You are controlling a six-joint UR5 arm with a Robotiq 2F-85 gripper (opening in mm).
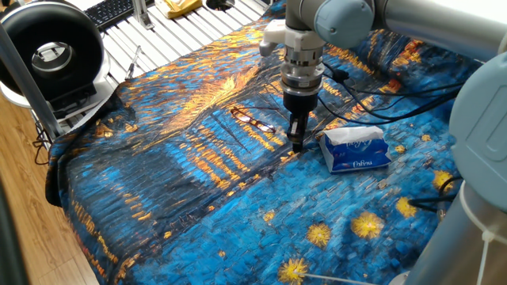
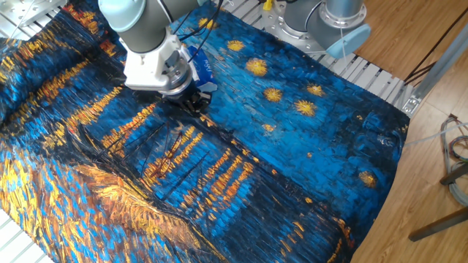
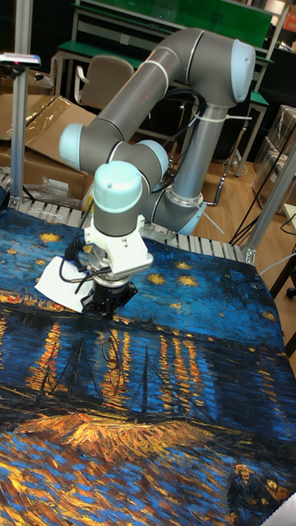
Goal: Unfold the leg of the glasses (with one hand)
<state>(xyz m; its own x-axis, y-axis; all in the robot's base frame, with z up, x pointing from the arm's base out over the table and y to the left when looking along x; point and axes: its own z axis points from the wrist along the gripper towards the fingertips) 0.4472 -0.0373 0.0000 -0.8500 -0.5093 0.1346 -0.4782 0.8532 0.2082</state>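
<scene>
In one fixed view, the hand (image 1: 296, 141) points straight down, fingertips together, just right of the glasses (image 1: 252, 119) lying on the painted cloth (image 1: 158, 182), with the tissue pack (image 1: 356, 149) to its right. In the other fixed view and the tall fixed view, the fingers show below the white wrist.

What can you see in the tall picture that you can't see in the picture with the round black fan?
Only the tall view shows the robot arm's shoulder and base, the green workbench behind it and a cardboard sheet.

Only the fan view shows the round black fan and a keyboard.

Both show the black claw pointing down at the starry blue cloth, with the tissue pack beside it.
</scene>
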